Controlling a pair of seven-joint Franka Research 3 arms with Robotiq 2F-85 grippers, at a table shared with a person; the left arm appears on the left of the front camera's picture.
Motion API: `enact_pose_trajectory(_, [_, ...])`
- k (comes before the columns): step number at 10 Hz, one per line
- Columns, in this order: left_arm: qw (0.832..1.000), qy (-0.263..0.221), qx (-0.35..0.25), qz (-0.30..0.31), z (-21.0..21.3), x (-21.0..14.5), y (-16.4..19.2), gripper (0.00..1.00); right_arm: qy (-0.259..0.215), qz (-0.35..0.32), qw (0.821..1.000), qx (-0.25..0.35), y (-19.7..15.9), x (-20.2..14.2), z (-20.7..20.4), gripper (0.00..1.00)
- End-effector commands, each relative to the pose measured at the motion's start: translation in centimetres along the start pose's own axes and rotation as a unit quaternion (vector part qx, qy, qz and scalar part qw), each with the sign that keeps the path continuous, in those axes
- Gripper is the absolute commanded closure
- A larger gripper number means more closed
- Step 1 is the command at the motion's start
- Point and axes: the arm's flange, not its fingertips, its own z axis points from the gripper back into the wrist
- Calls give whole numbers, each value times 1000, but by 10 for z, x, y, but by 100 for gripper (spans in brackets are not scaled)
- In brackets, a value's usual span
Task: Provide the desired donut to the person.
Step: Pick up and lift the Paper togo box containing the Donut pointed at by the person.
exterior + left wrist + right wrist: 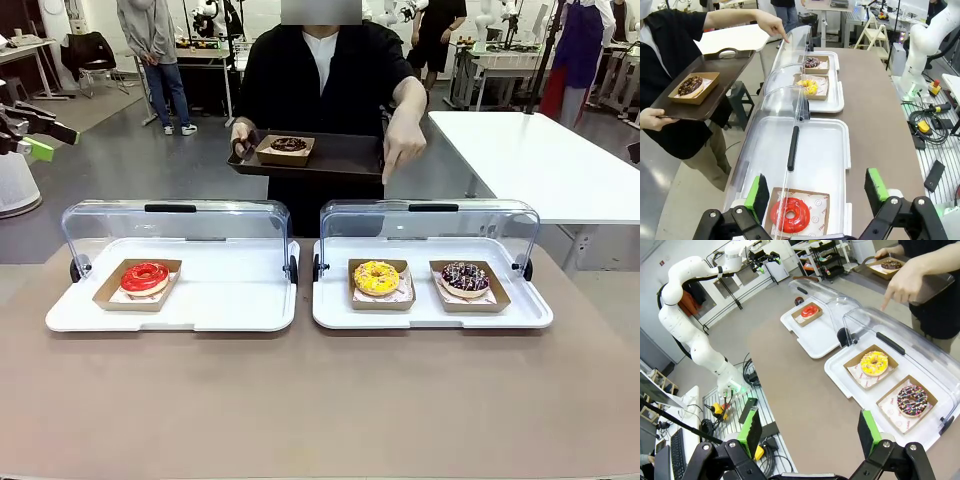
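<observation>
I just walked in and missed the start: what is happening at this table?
The person holds a dark tray with one chocolate donut and points the other hand down at the right-hand case, roughly over the yellow donut. The left gripper and right gripper are open, holding nothing.

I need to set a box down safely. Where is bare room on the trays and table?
The left white plastic tray is bare from the red donut's cardboard box to its right rim. The brown tabletop nearer the robot than both trays is bare. Crowded: the right white tray, holding the yellow donut and the chocolate sprinkled donut side by side.
</observation>
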Motion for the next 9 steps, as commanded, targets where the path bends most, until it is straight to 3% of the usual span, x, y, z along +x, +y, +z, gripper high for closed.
enact_pose_trajectory(1, [1000, -1, -1, 5, 0, 1, -1, 0, -13, 7, 1000, 9, -1, 3, -1, 0])
enact_pose_trajectory(9, [1000, -1, -1, 5, 0, 1, -1, 0, -13, 7, 1000, 9, -1, 3, -1, 0])
